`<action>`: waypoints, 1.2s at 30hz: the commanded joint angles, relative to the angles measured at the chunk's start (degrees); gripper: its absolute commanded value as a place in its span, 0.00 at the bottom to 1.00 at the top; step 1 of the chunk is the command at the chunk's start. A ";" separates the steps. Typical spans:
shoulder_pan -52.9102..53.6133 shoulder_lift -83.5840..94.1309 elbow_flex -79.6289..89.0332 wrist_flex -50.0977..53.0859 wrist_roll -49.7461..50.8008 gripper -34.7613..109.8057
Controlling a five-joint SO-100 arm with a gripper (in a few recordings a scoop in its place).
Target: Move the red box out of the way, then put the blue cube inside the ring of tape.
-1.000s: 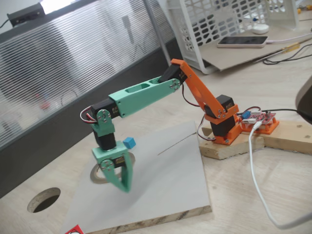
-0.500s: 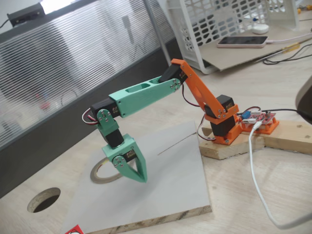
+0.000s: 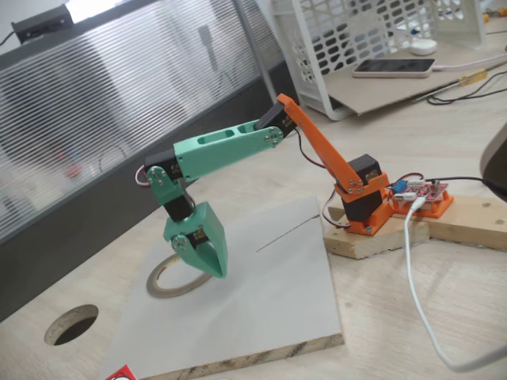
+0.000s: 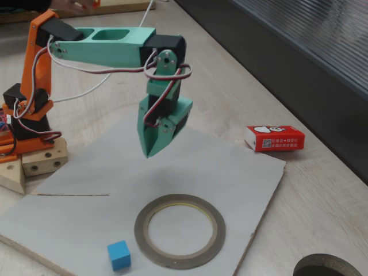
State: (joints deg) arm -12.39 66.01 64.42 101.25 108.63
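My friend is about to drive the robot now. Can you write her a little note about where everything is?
Tool: shut, holding nothing, lifted above the grey board.
Red box: already off the board, on the table beside its edge.
Blue cube: on the board, just outside the tape ring, not touching it as far as I can tell.
Done: box moved away.
Left: pick up the cube and set it inside the ring.

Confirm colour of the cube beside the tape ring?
Bright sky blue. The cube shows best in a fixed view, just outside the tape ring.
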 commanded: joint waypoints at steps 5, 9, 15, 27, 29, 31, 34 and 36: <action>19.60 3.52 -0.09 0.97 1.14 0.24; 30.15 3.60 -0.09 0.97 1.14 0.24; 38.67 7.29 -0.09 0.88 1.05 0.24; 38.85 7.29 -0.79 0.26 0.88 0.24; 38.32 7.29 -0.88 0.18 0.79 0.24; 38.23 7.29 -0.97 0.09 0.70 0.24; 38.14 7.21 -0.97 -2.37 0.62 0.24; 38.14 7.21 -0.97 -6.06 0.62 0.24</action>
State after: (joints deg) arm 25.22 70.93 64.16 98.96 108.63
